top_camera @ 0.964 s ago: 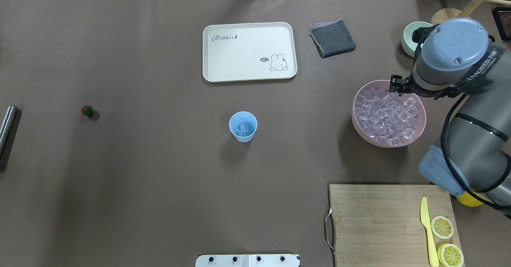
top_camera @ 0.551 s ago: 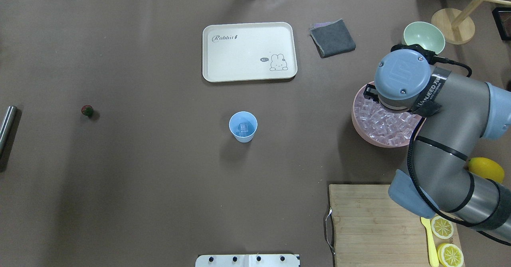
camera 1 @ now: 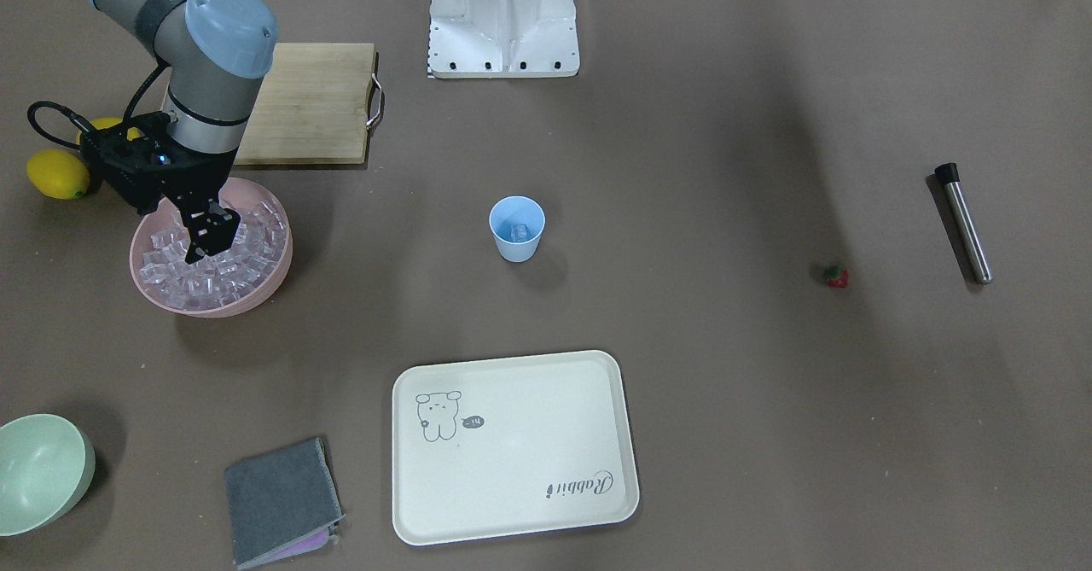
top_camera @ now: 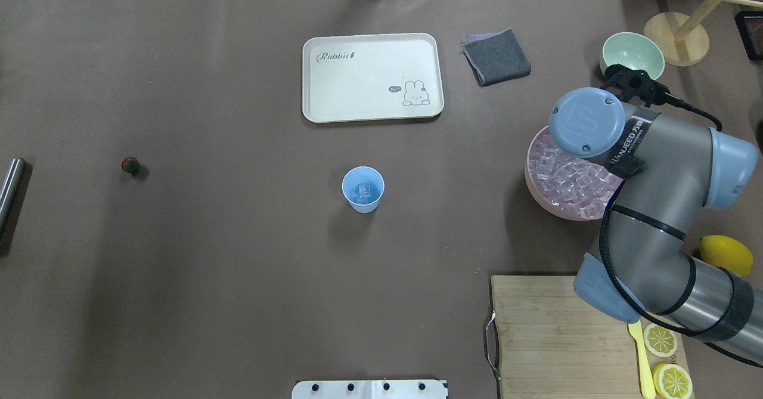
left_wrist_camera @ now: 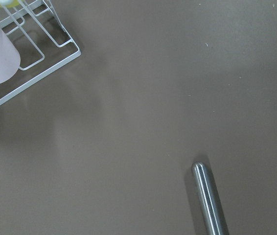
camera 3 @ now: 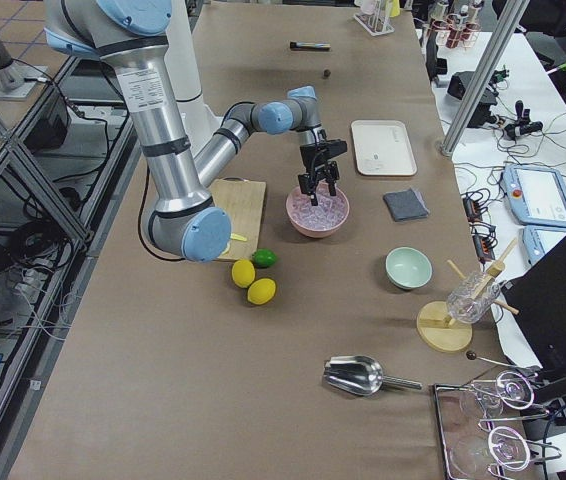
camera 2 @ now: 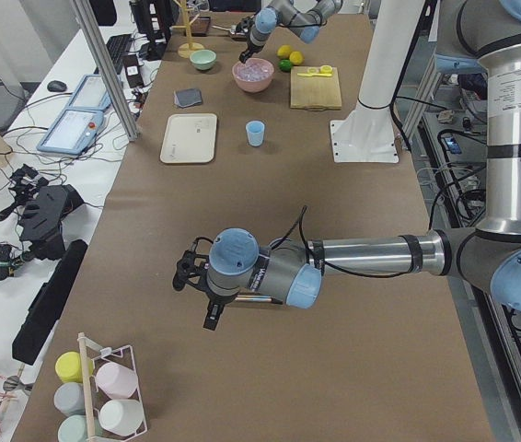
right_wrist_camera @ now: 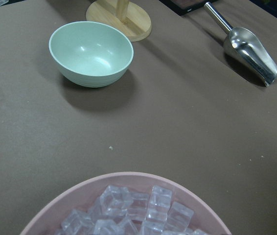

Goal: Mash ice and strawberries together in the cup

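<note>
nearest the robot, on its right, we see the board (top_camera: 548, 327). further out, in the middle of the worktop (top_camera: 238, 280), the cup (top_camera: 363, 189) stands upright with a few cubes (top_camera: 363, 192) in its bottom. the strawberry (top_camera: 130, 164) lies well apart from it, out on the robot's left on bare worktop, with a metal rod (top_camera: 11, 187) further left still. the left pincer (camera 2: 211, 319) hangs over that rod, and we cannot tell whether it is wide or narrow. about level with the cup, on the robot's right, the pink bowl (top_camera: 536, 193) is heaped with ice (top_camera: 566, 178). the right pincer (camera 1: 209, 242) points down into the heap with its fingers parted. farthest out lie the tray (top_camera: 372, 77) and the green bowl (top_camera: 633, 56).
</note>
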